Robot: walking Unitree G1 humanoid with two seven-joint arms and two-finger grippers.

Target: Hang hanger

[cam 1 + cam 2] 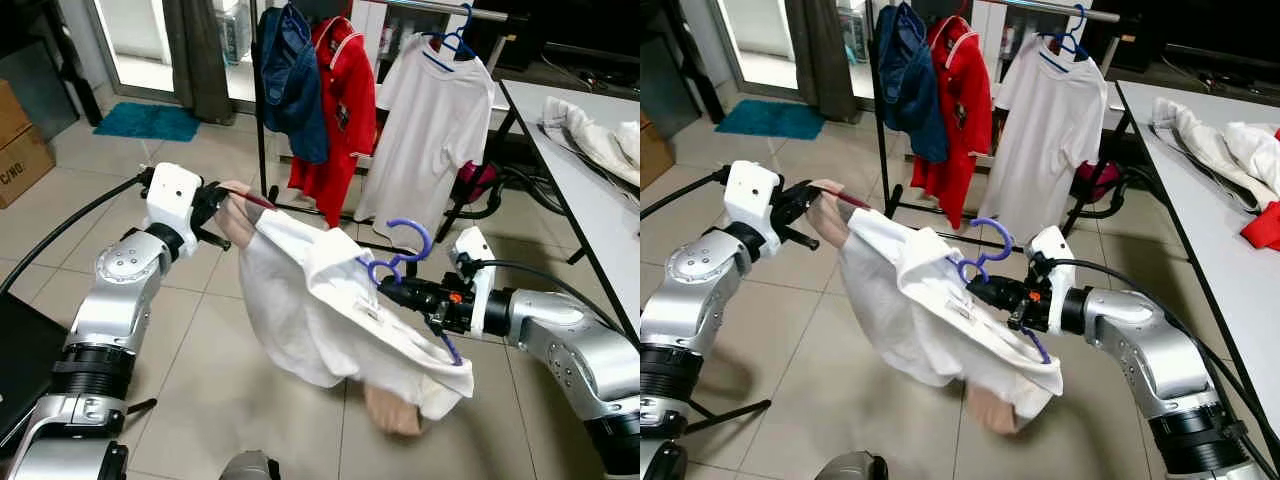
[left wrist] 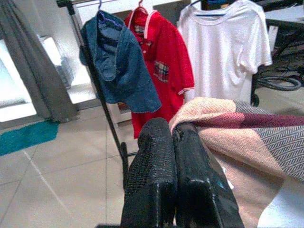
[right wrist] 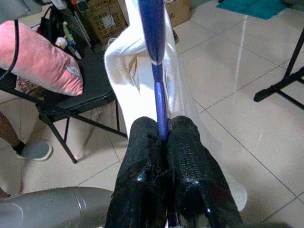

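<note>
Left eye view looks down on a tiled floor [image 1: 200, 380] with a clothes rack [image 1: 263, 120] as the landmark ahead. On the rack hang a dark blue denim garment [image 1: 295, 85], a red polo shirt [image 1: 345, 100] just beside it, and a white T-shirt [image 1: 430, 130] on a blue hanger of its own. Left of the rack stands a grey curtain [image 1: 200, 55] with a teal mat [image 1: 150, 120] on the floor near it. Right of the rack a white bench [image 1: 580, 180] carries crumpled white cloth [image 1: 600, 135].

In front of the rack, well below its rail, the purple hanger [image 1: 405, 255] carries a white shirt [image 1: 320, 310] that sags between the two arms, with beige cloth [image 1: 395, 410] showing under its lower edge. The hook curls upward. The right pincer [image 1: 400, 292] is clamped tight on the hanger's thin purple bar, as the right wrist view shows. The left pincer [image 1: 225, 205] has its fingers [image 2: 161, 161] pressed together on the garment's sleeve end, a beige and maroon patterned fabric. The hanging clothes stand between the hanger and the rail.
</note>
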